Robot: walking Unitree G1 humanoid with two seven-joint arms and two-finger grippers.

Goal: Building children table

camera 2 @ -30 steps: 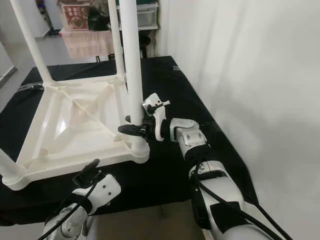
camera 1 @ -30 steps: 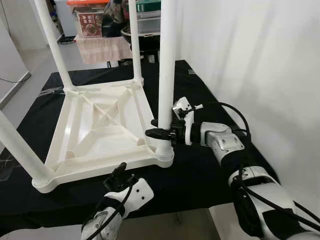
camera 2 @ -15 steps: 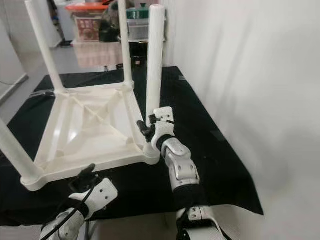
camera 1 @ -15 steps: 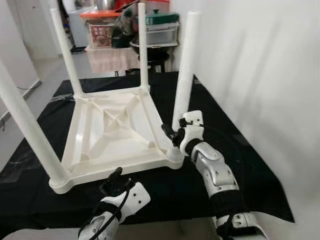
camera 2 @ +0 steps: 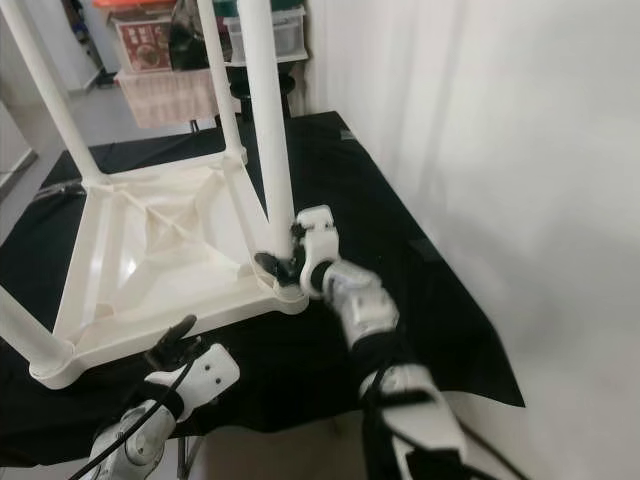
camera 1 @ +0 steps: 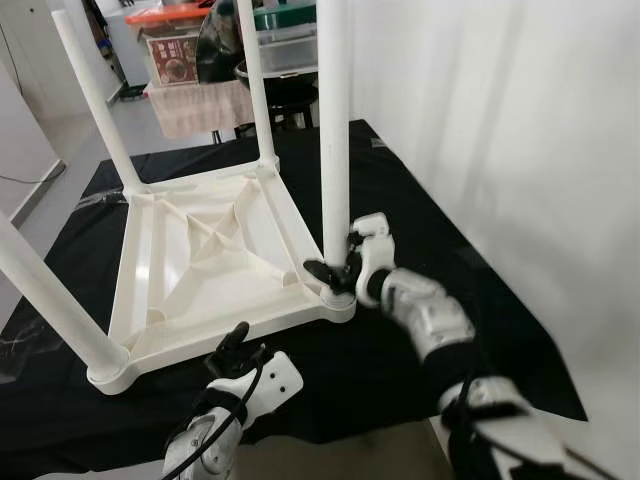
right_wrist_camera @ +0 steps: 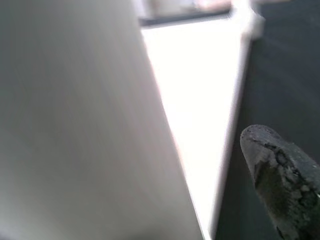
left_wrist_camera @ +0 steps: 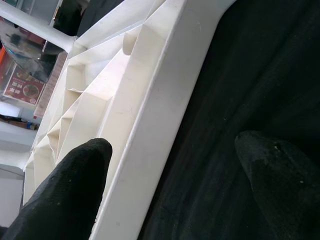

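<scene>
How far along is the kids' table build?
All four legs stand in the upside-down tabletop on the black cloth. The right end effector is closed on the base of the near right leg. Left end effector waits, open. Flipping it upright remains.

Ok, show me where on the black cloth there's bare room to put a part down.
Bare black cloth lies between the upturned white table and the wall, beyond the right gripper. A narrow strip runs along the near edge, beside the left gripper. It is crowded at the near right leg, where the right gripper works.
</scene>
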